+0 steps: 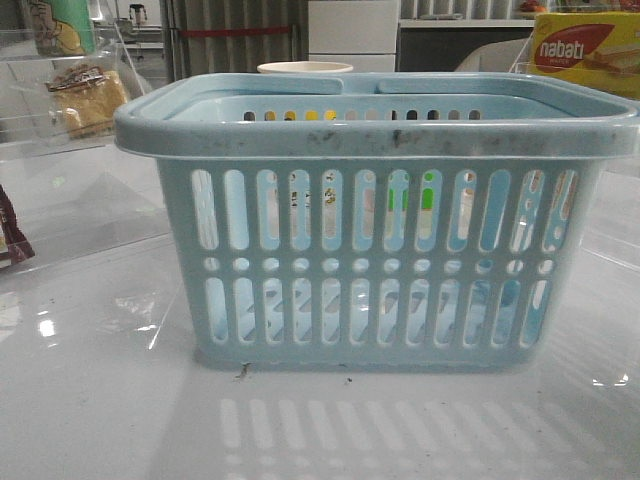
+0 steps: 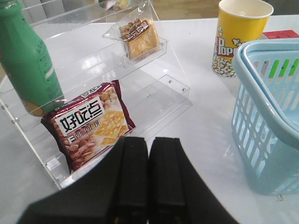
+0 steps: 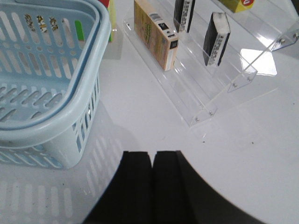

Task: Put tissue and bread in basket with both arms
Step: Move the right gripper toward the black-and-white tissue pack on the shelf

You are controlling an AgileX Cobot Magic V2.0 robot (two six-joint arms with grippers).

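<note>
So we've got one big pale blue plastic basket (image 1: 375, 225) with slotted sides sitting in the middle of the glossy white counter (image 1: 90, 400), its thick rim scuffed with dark marks and both handles folded down.

Our left gripper (image 2: 148, 179) has its black jaws pressed flat together with nothing between them, hanging over the counter in front of a clear acrylic stepped shelf (image 2: 154, 88). The golden-brown bread in its clear plastic wrapper (image 2: 138, 38) sits on an upper step of that shelf, well apart from the gripper. On the lower step we count one dark red snack packet with a waffle picture (image 2: 91, 123), and beside it one green plastic bottle (image 2: 25, 60) standing upright. One yellow popcorn cup (image 2: 237, 35) stands on the counter just behind the basket.

Our right gripper (image 3: 153, 186) is the same story: jaws closed on each other, holding nothing, hovering over bare counter next to the basket's corner. A second clear acrylic stepped rack (image 3: 224, 70) is over on that side. On it we count two small dark packs with whitish ends, each standing on edge: one tissue pack (image 3: 216, 38) nearer the gripper and another dark pack (image 3: 184, 14) a step further back. One tan cardboard box (image 3: 154, 35) stands on the lowest step. In the front view, one yellow-and-red nabati box (image 1: 585, 52) shows behind the basket on the right.
</note>
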